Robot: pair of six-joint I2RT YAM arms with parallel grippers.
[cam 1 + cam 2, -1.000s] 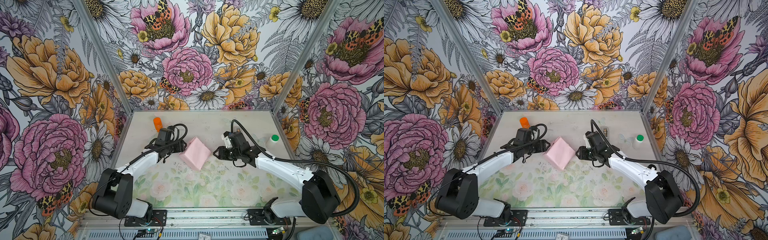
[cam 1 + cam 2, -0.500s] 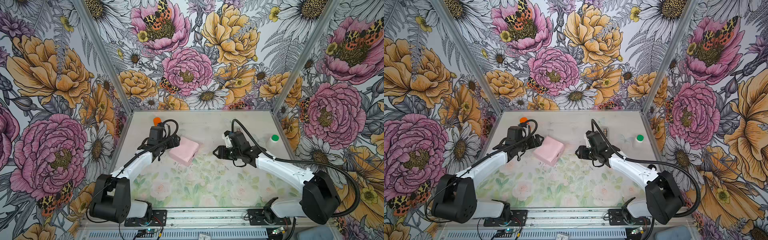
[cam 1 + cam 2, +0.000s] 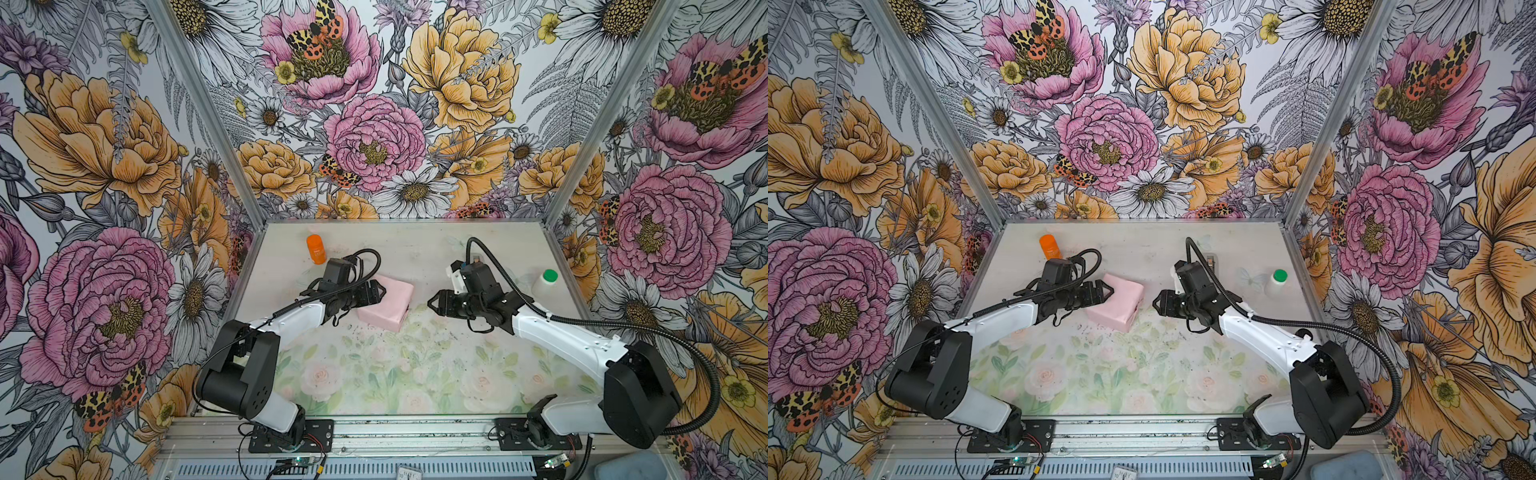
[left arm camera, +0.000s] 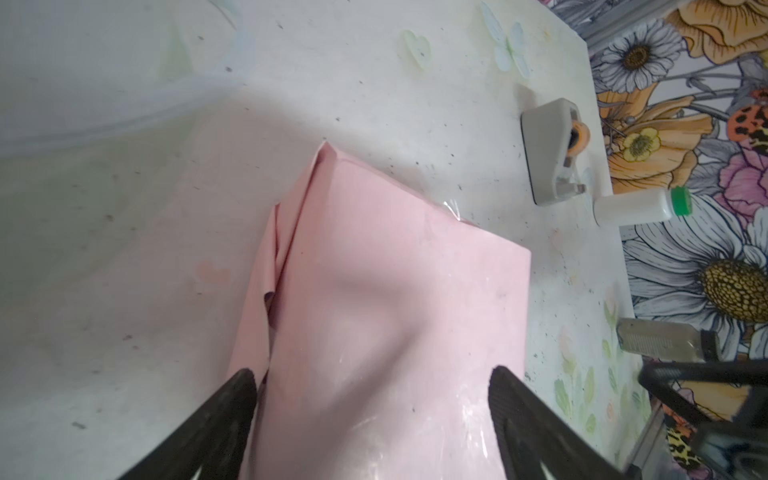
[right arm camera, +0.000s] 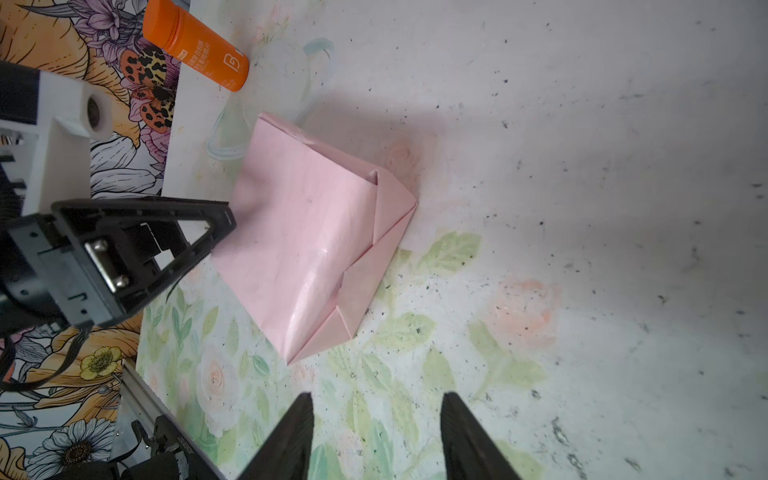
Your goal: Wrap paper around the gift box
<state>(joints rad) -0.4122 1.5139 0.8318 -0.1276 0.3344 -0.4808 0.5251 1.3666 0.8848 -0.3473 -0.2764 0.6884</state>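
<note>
In both top views a box-shaped parcel of creased pale pink paper [image 3: 388, 301] lies flat on the floral-printed table [image 3: 374, 374]. The gift box inside is hidden. The left gripper [image 3: 377, 292] is at the parcel's edge and the right gripper [image 3: 433, 302] is near but apart. The left wrist view shows its black fingers [image 4: 232, 399] spread wide over the wrap. In the right wrist view, parted fingers [image 5: 295, 432] have only table between them.

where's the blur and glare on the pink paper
Left wrist view: the paper softens towards the left gripper, whose fingers are blurred, with white glare at that end. Right wrist view: sharp, one glare streak along the paper, its shadow on the table. Both top views: evenly lit, no glare on it.
</note>
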